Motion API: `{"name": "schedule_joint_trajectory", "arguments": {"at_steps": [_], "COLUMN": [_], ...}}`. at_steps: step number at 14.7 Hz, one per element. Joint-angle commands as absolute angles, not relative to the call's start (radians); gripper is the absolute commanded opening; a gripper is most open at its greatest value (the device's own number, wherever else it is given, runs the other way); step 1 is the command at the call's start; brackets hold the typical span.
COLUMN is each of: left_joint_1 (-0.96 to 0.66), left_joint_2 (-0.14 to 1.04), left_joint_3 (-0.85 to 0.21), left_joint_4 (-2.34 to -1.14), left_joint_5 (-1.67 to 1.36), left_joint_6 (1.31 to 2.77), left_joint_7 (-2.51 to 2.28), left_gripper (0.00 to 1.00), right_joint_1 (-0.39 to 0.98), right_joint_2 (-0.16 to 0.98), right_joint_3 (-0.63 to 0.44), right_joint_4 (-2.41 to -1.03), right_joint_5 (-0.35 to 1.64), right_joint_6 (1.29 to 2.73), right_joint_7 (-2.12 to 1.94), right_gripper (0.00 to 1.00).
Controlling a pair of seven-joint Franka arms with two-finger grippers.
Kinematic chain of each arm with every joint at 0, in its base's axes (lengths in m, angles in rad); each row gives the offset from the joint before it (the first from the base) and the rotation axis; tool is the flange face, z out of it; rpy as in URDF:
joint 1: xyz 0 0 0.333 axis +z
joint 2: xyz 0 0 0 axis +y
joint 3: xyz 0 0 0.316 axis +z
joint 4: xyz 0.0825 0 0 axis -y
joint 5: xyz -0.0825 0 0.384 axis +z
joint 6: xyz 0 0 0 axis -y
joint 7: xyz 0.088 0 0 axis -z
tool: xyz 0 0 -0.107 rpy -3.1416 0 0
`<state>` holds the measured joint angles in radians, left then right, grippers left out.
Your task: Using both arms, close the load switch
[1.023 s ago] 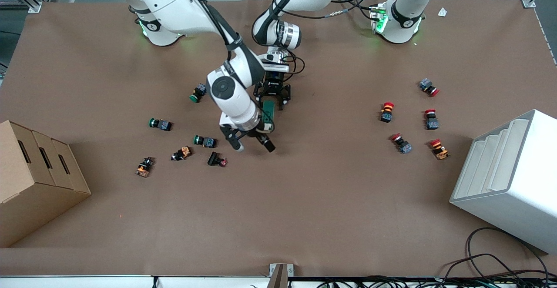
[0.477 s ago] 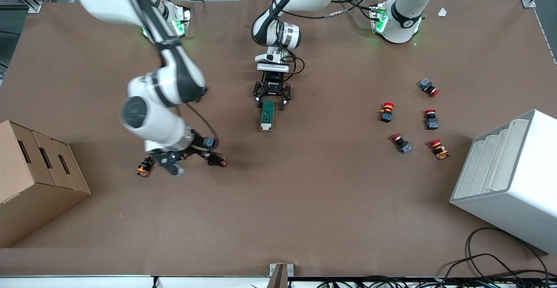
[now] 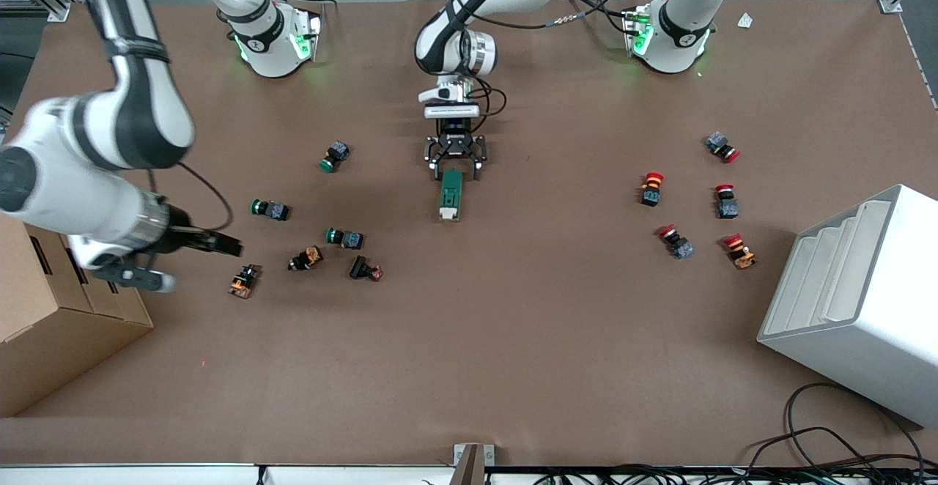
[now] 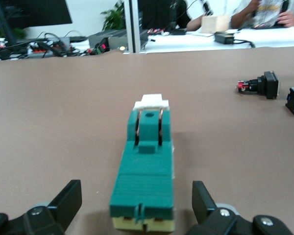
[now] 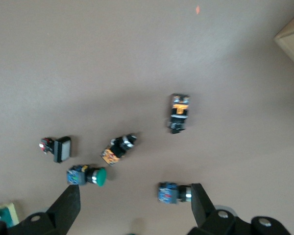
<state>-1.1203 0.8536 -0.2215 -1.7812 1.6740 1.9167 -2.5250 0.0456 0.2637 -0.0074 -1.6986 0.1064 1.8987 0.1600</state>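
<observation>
Switch: the load switch lies mid-bench, cream lever end nearest the front camera, lever seemingly folded flat.
Left claw: low at the switch's end farthest from that camera, jaws wide, flanking it without gripping.
Right claw: spread wide, over the bench near the cardboard box and an orange button.
Risk: ungripped, the switch could skid if nudged; a low right claw might knock that button.
</observation>
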Motion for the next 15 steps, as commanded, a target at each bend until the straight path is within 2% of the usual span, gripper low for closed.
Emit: {"name": "schedule_joint_trajectory", "arguments": {"at_steps": [1, 3, 6, 12, 15], "left_joint_1": [-1.097, -1.077, -1.045, -0.896, -0.772], "left_joint_2": [0.772, 0.71, 0.635, 0.491, 0.395], "left_joint_3": [-0.233, -0.233, -0.233, -0.233, -0.232], "left_joint_4": [-1.756, -1.729, -1.692, -1.654, -1.632], "left_joint_5": [1.565, 1.443, 1.274, 0.972, 0.76], "left_joint_6": [1.982, 2.009, 2.042, 2.069, 2.069], "left_joint_7": [-2.418, -2.279, -2.128, -1.681, -1.386], "left_gripper": [0.99, 0.99, 1.0, 1.0, 1.0], "right_joint_1": [0.011, -0.029, -0.044, -0.019, -0.003], "right_joint_2": [0.253, 0.255, 0.241, 0.124, 0.106], "right_joint_3": [0.0, -0.005, -0.006, -0.038, -0.067], "right_joint_4": [-1.556, -1.476, -1.434, -1.486, -1.496], "right_joint_5": [0.075, 0.063, 0.011, -0.006, -0.006], "right_joint_6": [1.749, 1.646, 1.608, 1.542, 1.516], "right_joint_7": [0.072, 0.035, 0.0, 0.015, 0.026], "right_gripper": [1.0, 1.0, 1.0, 1.0, 1.0]}}
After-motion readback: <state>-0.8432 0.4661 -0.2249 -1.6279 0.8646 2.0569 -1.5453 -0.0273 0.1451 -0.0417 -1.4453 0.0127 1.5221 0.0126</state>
